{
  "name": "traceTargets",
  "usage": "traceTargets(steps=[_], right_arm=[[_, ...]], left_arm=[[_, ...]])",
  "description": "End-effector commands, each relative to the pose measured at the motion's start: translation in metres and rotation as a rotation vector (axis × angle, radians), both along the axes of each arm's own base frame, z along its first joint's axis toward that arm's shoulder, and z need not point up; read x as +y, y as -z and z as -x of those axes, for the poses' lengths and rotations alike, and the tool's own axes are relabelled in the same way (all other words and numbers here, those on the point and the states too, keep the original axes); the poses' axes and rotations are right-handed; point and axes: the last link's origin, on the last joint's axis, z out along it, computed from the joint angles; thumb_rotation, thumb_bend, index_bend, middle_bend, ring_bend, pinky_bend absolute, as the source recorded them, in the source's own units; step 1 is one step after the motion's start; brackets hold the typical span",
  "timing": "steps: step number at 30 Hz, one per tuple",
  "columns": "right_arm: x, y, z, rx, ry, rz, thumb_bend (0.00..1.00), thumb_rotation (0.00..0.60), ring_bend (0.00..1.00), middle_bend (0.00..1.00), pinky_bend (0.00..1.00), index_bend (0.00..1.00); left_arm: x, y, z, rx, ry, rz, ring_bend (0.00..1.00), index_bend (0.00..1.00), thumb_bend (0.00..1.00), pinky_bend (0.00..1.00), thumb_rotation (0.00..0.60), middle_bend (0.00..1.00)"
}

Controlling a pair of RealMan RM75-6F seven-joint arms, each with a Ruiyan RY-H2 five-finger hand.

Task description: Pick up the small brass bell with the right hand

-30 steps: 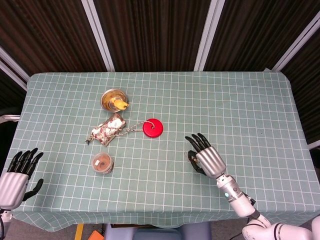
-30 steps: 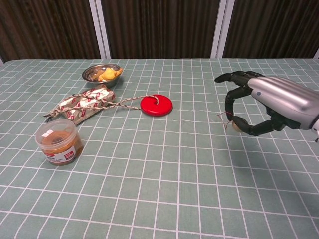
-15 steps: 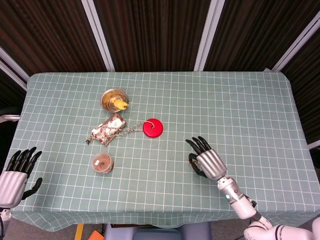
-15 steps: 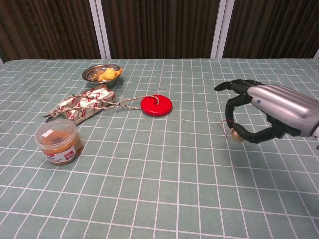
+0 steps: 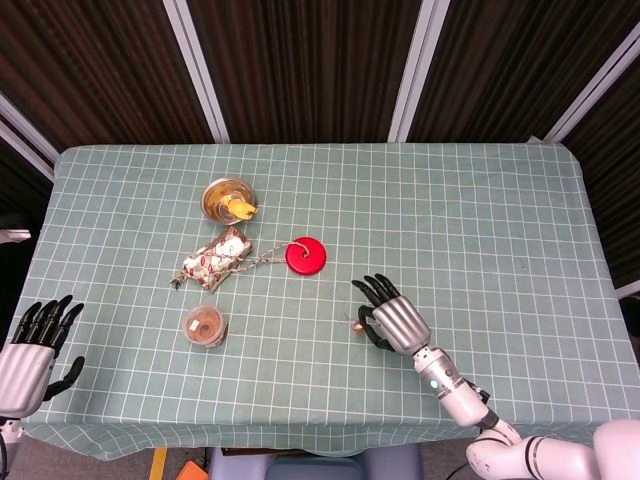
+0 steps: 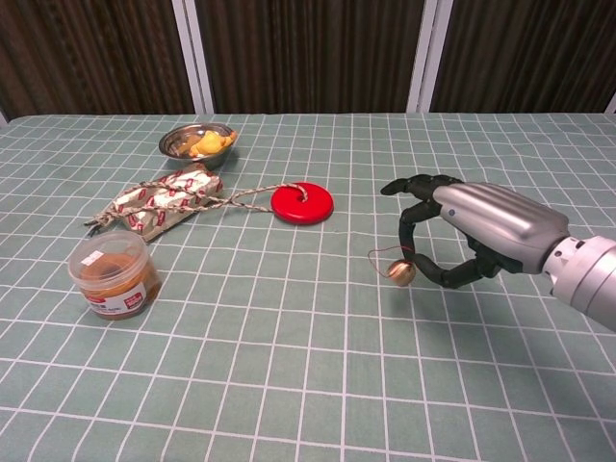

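Observation:
The small brass bell (image 6: 401, 272) has a thin cord at its left and shows just below my right hand's fingertips (image 6: 408, 252). My right hand (image 6: 469, 231) pinches it between the thumb and a curled finger, low over the green checked cloth. From the head view the bell (image 5: 358, 326) peeks out at the left of that hand (image 5: 388, 318). I cannot tell whether the bell is off the cloth. My left hand (image 5: 35, 345) hangs at the near left table edge, fingers apart and holding nothing.
A red disc (image 6: 302, 203) tied to twine lies left of the right hand, beyond it. Further left are a snack packet (image 6: 164, 200), a lidded plastic jar (image 6: 113, 273) and a steel bowl (image 6: 197, 141) with something yellow in it.
My right hand has shifted left across the cloth, toward the red disc, and the bell has travelled with it between thumb and finger. The left hand has hardly moved.

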Motion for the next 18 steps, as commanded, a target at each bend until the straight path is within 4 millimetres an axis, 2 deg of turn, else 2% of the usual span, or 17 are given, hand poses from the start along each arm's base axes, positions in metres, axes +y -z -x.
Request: traceTargets(steps=[1, 18], right_arm=[[0.000, 0.002, 0.002, 0.007, 0.004, -0.006, 0.59, 0.600, 0.00, 0.19, 0.00, 0.79], [0.003, 0.016, 0.013, 0.057, 0.014, -0.035, 0.59, 0.600, 0.00, 0.19, 0.00, 0.76]], left_arm=[[0.000, 0.001, 0.000, 0.001, 0.002, 0.001, 0.00, 0.00, 0.40, 0.00, 0.600, 0.00], [0.000, 0.004, 0.000, 0.010, -0.001, 0.017, 0.00, 0.00, 0.40, 0.00, 0.600, 0.00]])
